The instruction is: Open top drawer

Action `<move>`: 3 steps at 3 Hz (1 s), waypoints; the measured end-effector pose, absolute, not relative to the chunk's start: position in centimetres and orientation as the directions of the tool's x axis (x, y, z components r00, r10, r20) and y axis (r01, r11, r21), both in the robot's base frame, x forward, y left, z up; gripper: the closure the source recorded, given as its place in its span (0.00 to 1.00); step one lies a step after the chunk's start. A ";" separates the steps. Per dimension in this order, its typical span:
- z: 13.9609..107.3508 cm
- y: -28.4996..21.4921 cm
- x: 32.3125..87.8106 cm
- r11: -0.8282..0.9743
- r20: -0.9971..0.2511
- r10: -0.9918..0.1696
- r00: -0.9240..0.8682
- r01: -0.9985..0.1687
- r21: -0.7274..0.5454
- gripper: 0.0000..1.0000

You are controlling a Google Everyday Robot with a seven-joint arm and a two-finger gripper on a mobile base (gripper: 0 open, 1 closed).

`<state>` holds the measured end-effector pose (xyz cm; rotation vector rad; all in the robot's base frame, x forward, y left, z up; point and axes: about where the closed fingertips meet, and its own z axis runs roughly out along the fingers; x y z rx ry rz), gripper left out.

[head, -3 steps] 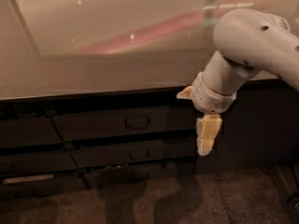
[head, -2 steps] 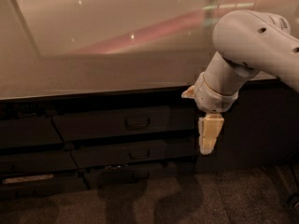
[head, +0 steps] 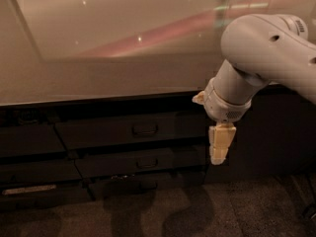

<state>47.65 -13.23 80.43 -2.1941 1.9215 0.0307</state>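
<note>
Hanging pincer (head: 218, 151) right of top drawer (head: 98, 132)

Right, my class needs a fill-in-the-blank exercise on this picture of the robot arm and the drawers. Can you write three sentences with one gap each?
1. The top drawer is fully ____.
2. In the picture, the gripper hangs to the ____ of the drawer's handle, without touching it.
3. The gripper points ____, toward the floor.

Missing words: closed; right; down.
</note>
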 end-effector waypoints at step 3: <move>79.3 -13.6 49.1 -0.148 -0.040 -0.985 0.167 -0.943 -0.299 0.00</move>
